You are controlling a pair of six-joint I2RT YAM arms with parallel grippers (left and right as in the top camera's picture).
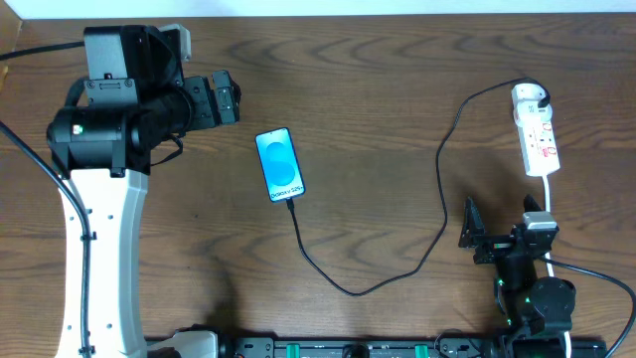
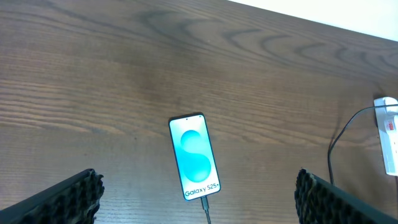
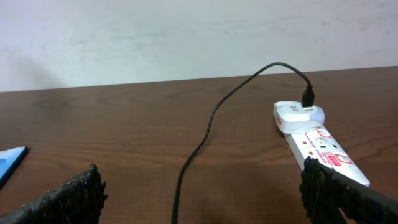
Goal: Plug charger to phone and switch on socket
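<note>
1. Broadly, the table (image 1: 378, 80) is bare dark wood. Wide free lanes lie between the two arms, and its far edge runs along the top of the overhead view.
2. Left arm (image 1: 99, 199): it stands at the left side with its wrist turned toward the middle. The left gripper (image 1: 227, 97) is released, jaws spread wide and holding nothing. It sits apart from the phone, up and to the left, so its camera frames the phone between the pads.
3. Right gripper (image 1: 502, 227): jaws are parted and empty, aimed at the socket from the near side. I judge this to be the approach line for the switch.
4. Socket (image 1: 539, 139): this white strip lies near the table's right edge. Its white cord (image 1: 549, 189) runs back toward the right arm. Room to its right is tight and room to its left is open. Whether a switch is on, I cannot tell.
5. Phone (image 1: 279, 164): it lies flat mid-table, screen up and lit blue, with clear wood on every side.
6. Charger (image 1: 442, 199): the black cable loops slack from the phone's near end to a white adapter (image 3: 298, 115) seated at the socket's far end.
7. Plug tip (image 2: 203, 202): it appears to be seated in the phone's port, so in my judgement only the switching is left.
</note>
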